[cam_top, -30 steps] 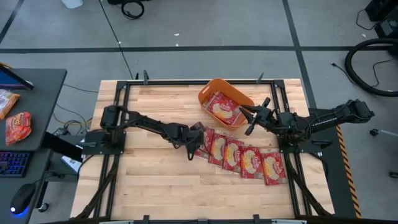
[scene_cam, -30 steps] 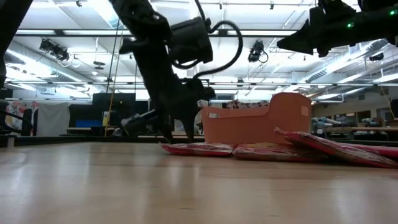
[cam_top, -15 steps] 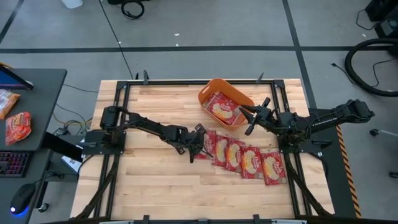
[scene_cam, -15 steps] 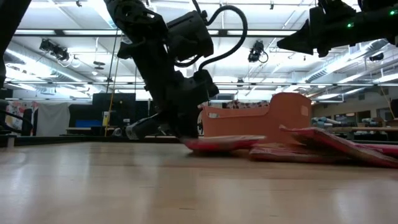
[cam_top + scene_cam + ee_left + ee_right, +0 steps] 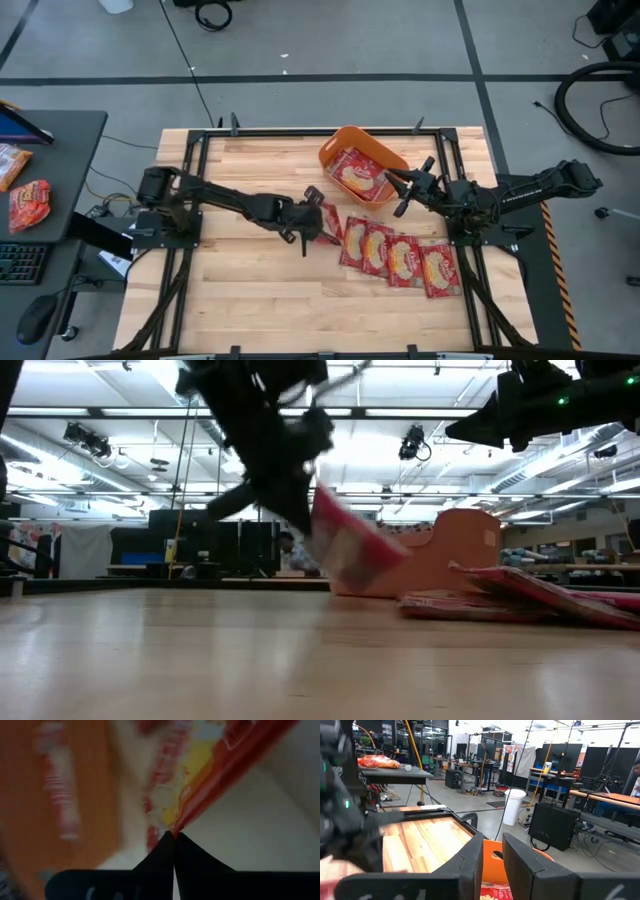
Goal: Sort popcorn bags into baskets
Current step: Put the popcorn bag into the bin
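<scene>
so the left hand is out over the middle of the table, pinched shut on one red bag. in the low view that bag hangs off the table, tilted, one end up at the fingers and the other end pointing down toward the tub. the left wrist view shows the two dark fingers pressed together on an edge of the bag, quite blurred, with orange off to one side.

the tub sits at the far side of the table, right of centre, with at least one bag lying in it. a row of four bags lies flat on the wood nearer the front, overlapping each other a bit, running from just beside the held bag toward the right arm's base.

right hand hovers just beside the tub's right end, above the table, fingers apart with nothing between them. its wrist view looks past the spread fingers at the tub.

two more red packets lie on a dark side desk left of the table.
</scene>
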You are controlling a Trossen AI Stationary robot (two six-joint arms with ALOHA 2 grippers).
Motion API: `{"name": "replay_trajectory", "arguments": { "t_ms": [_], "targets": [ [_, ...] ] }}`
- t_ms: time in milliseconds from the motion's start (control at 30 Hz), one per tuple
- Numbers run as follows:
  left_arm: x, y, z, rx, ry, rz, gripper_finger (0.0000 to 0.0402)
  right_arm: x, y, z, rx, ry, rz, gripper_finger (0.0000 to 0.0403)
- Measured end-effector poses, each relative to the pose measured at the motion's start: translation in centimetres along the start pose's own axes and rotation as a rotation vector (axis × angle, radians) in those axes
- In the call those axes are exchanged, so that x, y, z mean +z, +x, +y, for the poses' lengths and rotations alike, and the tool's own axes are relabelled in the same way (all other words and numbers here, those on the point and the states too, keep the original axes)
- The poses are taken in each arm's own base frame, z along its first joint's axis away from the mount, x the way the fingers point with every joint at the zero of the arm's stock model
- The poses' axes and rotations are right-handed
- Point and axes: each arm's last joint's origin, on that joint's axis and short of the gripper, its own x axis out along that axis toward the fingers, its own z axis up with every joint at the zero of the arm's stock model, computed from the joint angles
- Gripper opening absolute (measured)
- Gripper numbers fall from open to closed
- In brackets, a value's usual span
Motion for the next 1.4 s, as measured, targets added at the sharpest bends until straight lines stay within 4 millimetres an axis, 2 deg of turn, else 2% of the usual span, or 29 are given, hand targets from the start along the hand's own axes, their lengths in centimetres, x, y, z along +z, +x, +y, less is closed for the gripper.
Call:
{"name": "replay_trajectory", "arguments": {
  "t_ms": [133,267,533,733,900,1100,1400],
  "targets": [
    [0.0,-2.1,2.0,0.177,-0.068,-0.002,0.0002,0.0,0.0,0.0,0.000,0.000,0.000,0.0077],
    [0.1,-2.7,3.6,0.360,-0.139,0.034,0.0001,0.0,0.0,0.0,0.000,0.002,-0.002,0.0077],
    [-1.5,-2.0,7.0,0.519,-0.346,-0.001,0.0001,0.1,0.0,0.0,-0.001,0.007,-0.006,0.0077],
    [-4.0,-0.7,9.1,0.488,-0.642,-0.105,0.0001,0.1,0.1,-0.1,-0.010,0.006,-0.005,0.0077],
    [-4.9,0.8,9.6,0.470,-0.769,-0.136,0.0001,0.1,0.1,-0.2,-0.011,0.006,-0.006,0.0077],
    [-4.5,2.8,9.2,0.433,-0.886,-0.200,0.0003,0.0,0.1,-0.1,-0.016,0.002,-0.006,0.0077],
    [-4.6,4.2,9.2,0.414,-1.067,-0.275,0.0005,0.0,0.1,-0.1,-0.015,0.004,-0.009,0.0077]
  ]
}}
